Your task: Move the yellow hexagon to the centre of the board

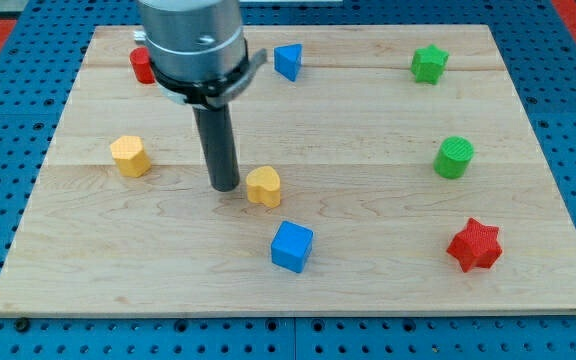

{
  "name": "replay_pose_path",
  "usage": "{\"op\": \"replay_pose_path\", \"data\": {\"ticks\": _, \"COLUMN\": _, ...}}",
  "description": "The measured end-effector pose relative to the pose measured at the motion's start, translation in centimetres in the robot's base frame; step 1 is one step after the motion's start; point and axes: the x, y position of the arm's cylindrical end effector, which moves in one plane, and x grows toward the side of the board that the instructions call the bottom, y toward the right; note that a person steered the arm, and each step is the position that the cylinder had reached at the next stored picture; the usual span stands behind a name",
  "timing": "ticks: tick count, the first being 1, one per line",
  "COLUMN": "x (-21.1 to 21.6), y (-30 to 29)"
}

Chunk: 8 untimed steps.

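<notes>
Here your tip (225, 187) stands between the yellow hexagon (130, 156) and a yellow heart (264, 186), nearer the heart; no fingers, nothing gripped

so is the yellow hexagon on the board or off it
On. The yellow hexagon sits flat on the board near the view's left edge, apart from my tip, which is beside the yellow heart.

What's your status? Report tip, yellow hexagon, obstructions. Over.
My tip down on the board, just left of the yellow heart. Yellow hexagon sits further left, untouched, apart from tip. Yellow heart lies near centre; blue cube below it.
</notes>
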Motion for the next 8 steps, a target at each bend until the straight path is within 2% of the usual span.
{"op": "replay_pose_path", "data": {"ticks": 1, "x": 1.0, "y": 2.8}}
{"op": "replay_pose_path", "data": {"ticks": 2, "x": 1.1, "y": 3.0}}
{"op": "replay_pose_path", "data": {"ticks": 4, "x": 1.0, "y": 1.0}}
{"op": "replay_pose_path", "data": {"ticks": 6, "x": 2.0, "y": -10.5}}
{"op": "replay_pose_path", "data": {"ticks": 7, "x": 2.0, "y": -14.8}}
{"op": "replay_pose_path", "data": {"ticks": 8, "x": 1.1, "y": -16.8}}
